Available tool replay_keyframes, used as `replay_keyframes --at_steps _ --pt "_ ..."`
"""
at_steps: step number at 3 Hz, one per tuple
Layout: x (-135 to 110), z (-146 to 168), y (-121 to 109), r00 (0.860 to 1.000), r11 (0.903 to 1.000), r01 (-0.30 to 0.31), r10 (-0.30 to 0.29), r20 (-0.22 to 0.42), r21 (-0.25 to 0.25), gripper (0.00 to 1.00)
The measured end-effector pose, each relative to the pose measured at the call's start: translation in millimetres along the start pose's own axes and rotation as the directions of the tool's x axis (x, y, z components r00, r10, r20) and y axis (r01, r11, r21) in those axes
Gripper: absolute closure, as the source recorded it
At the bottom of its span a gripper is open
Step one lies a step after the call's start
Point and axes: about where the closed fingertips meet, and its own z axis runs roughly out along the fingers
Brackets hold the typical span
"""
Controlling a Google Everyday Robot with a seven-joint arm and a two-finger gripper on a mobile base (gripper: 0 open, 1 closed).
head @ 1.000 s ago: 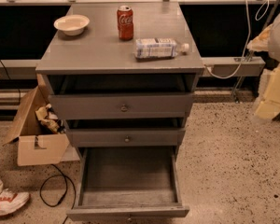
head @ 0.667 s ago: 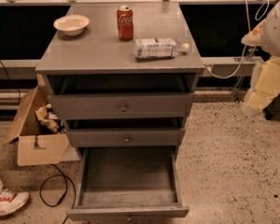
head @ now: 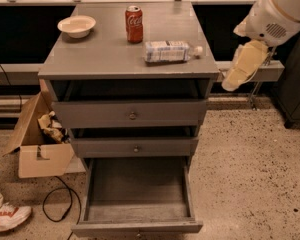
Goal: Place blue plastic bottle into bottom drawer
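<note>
**Gripper (head: 244, 66) nears blue plastic bottle (head: 167, 51)**

Swung in from the right, it now hangs off the cabinet's (head: 115, 64) right edge; it is open and empty. Bottle lies on top, untouched. Bottom drawer (head: 140, 227) is already open. Grasping and placing remain.

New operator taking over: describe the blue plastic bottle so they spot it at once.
Find the grey cabinet with its bottom drawer open. On its top, near the right edge, the bottle lies on its side, cap toward the pincer hanging beyond that edge. Unlike the upright red can and the bowl, it is clear and pale-labelled.
</note>
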Motion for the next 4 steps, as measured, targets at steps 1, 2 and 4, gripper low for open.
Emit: replay_keyframes --at_steps 1,2,4 --pt "-26 62 -28 0.998 0.9984 -0.054 0.054 0.029 -0.015 0.00" --pt "-26 62 -28 0.998 0.9984 -0.054 0.054 0.029 -0.015 0.00" --pt "-66 112 -89 0.999 0.9983 0.048 -0.049 0.017 0.032 0.00"
